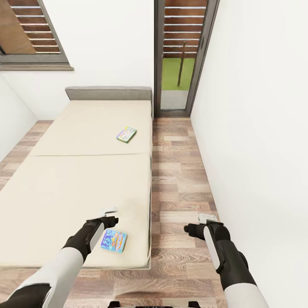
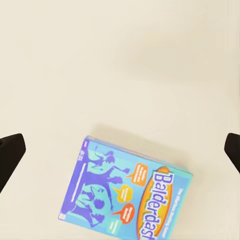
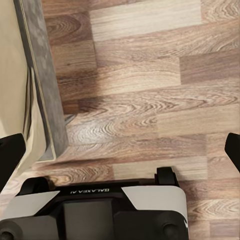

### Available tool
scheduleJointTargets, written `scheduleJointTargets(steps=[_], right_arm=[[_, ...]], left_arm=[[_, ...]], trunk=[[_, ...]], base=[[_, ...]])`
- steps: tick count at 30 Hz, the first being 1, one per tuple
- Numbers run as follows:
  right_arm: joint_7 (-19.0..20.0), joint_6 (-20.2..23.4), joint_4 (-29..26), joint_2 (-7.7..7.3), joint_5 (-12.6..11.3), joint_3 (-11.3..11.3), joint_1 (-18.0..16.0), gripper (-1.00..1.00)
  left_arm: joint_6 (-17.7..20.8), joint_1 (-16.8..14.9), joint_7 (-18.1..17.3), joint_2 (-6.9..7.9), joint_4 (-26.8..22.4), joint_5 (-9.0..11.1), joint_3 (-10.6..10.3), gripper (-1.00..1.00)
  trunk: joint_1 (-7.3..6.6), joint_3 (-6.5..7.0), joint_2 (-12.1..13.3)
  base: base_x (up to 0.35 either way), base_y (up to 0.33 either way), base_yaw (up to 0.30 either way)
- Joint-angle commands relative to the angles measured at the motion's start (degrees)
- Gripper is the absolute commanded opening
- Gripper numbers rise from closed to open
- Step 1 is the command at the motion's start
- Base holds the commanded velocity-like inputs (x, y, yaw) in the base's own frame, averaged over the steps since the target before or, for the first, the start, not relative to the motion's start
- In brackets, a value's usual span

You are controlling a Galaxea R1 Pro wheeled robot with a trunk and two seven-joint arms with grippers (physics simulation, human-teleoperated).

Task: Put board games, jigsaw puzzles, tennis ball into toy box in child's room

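Two board games lie on the beige bed (image 1: 64, 188). The blue Balderdash box (image 1: 114, 240) (image 2: 125, 192) rests flat near the bed's front right corner. A second colourful box (image 1: 126, 134) lies farther back toward the headboard. My left gripper (image 1: 112, 221) (image 2: 120, 150) hovers open above the mattress just beyond the Balderdash box, its dark fingertips (image 2: 10, 155) wide apart and holding nothing. Over the wooden floor to the right of the bed, my right gripper (image 1: 197, 229) (image 3: 120, 150) is open and empty.
A narrow strip of wood floor (image 1: 179, 179) runs between the bed and the white right wall (image 1: 256, 149). A glass door (image 1: 177, 60) stands at the far end. My own base (image 3: 100, 210) sits beside the bed's grey edge (image 3: 45, 85).
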Motion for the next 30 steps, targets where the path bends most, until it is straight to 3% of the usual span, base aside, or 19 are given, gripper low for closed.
scheduleJointTargets(steps=[1, 17, 30], right_arm=[[-0.2, 0.2, -0.1, 0.05, -0.1, -0.1, 0.0, 1.0], [-0.3, 0.2, -0.1, 0.05, 0.1, -0.2, 0.0, 1.0], [-0.3, 0.2, -0.1, 0.05, 0.2, -0.2, 0.0, 1.0]], left_arm=[[0.3, 0.0, 0.2, -0.04, -0.2, 0.3, 0.2, 1.0], [-1.8, 0.0, 0.1, 0.1, -0.3, 0.2, -0.1, 1.0], [-6.1, 0.0, -0.2, 0.24, -0.3, 0.2, -0.5, 1.0]], trunk=[[0.03, -0.18, -0.1], [0.03, -1.68, -0.1], [0.03, -2.9, -0.1]], base=[[0.0, 0.0, 0.0], [0.0, 0.0, 0.0], [0.0, 0.0, 0.0]])
